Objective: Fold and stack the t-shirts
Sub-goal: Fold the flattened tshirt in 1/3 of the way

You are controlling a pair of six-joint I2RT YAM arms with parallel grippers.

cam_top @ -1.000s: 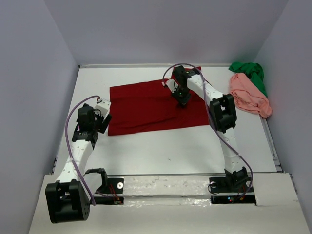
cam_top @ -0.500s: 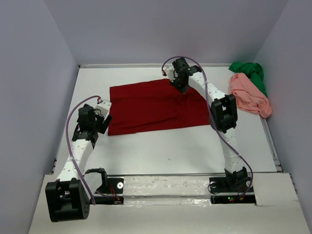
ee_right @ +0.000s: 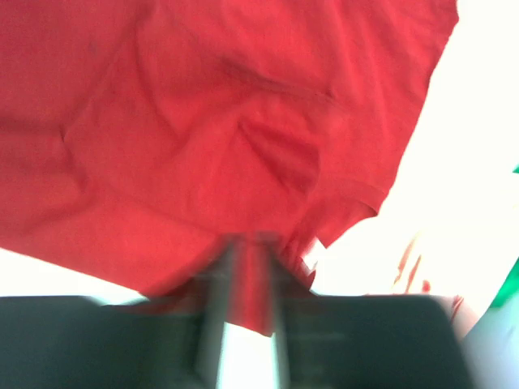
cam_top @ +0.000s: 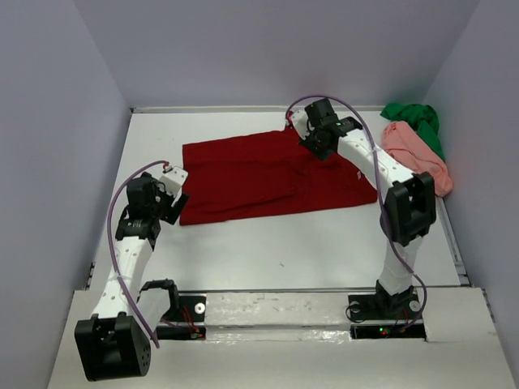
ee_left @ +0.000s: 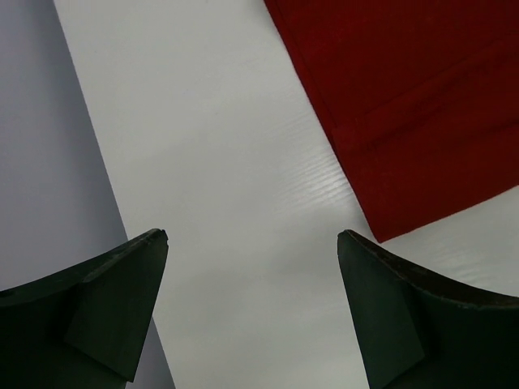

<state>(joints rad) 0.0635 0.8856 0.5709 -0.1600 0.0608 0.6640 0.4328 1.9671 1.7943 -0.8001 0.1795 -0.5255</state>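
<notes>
dark red t-shirt [cam_top: 243, 174]: spread mid-counter [cam_top: 308, 243], rumpled at its far right edge
right pincer [ee_right: 247, 251]: slightly open and opening, holding nothing, above the dark red t-shirt
left pincer [ee_left: 251, 239]: jaws wide apart, holding nothing, over bare counter just beside the shirt's near left corner
salmon pink t-shirt [cam_top: 413, 158]: crumpled, far right corner
bright green t-shirt [cam_top: 415, 120]: crumpled behind it, touching

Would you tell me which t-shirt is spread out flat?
The dark red t-shirt, mid-table; the pink t-shirt and green t-shirt lie crumpled at the right edge.
</notes>
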